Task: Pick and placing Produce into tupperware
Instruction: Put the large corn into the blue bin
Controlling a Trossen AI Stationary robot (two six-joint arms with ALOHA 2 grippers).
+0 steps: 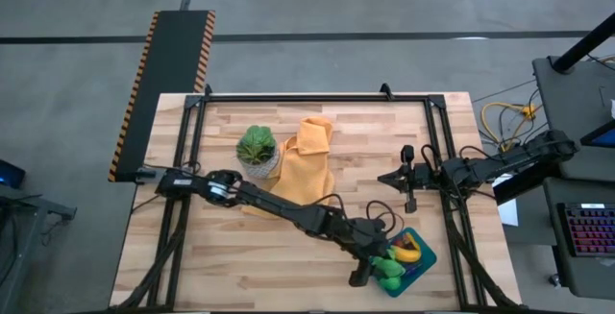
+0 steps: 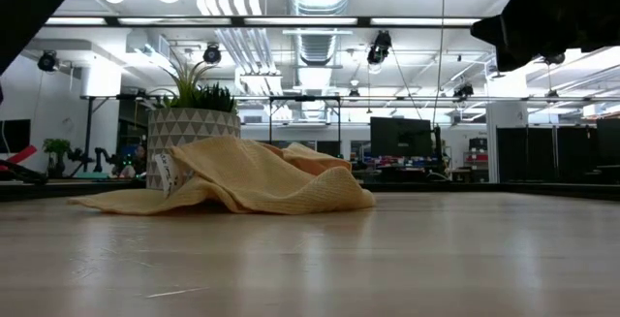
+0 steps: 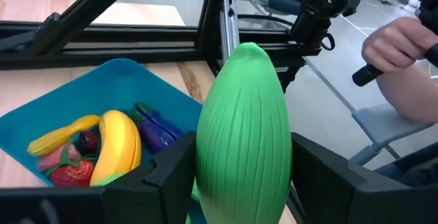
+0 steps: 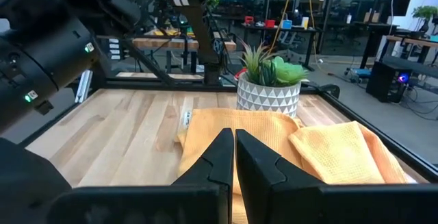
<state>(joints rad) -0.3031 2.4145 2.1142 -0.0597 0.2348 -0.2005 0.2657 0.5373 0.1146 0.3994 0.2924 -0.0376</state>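
Observation:
My left gripper (image 1: 370, 271) (image 3: 243, 159) reaches across to the table's near right corner and is shut on a green ribbed, egg-shaped produce piece (image 3: 243, 114) (image 1: 389, 271). It sits at the near left corner of the teal tupperware (image 1: 423, 254) (image 3: 82, 94). Inside the tupperware lie a yellow banana (image 3: 120, 145), a purple eggplant (image 3: 156, 131), an orange-yellow piece (image 3: 61, 135) and red pieces (image 3: 72, 172). My right gripper (image 1: 408, 175) (image 4: 233, 155) hovers shut near the table's right side, farther back, facing the orange cloth. My left gripper pinches the green piece between its two fingers, one on each flank (image 3: 205, 162) of its thick middle. The piece's long axis runs along the fingers, and its pointed end (image 3: 250, 49) sticks out past the fingertips. Whether it rests on the tupperware, I cannot tell.
A leafy plant in a white pot (image 1: 258, 151) (image 2: 194, 133) stands at the table's far middle, with the orange cloth (image 1: 306, 165) (image 2: 242, 181) heaped beside it. Black frame rails (image 1: 437, 141) run along the table's sides. A person's hand (image 3: 393, 42) shows beyond the table.

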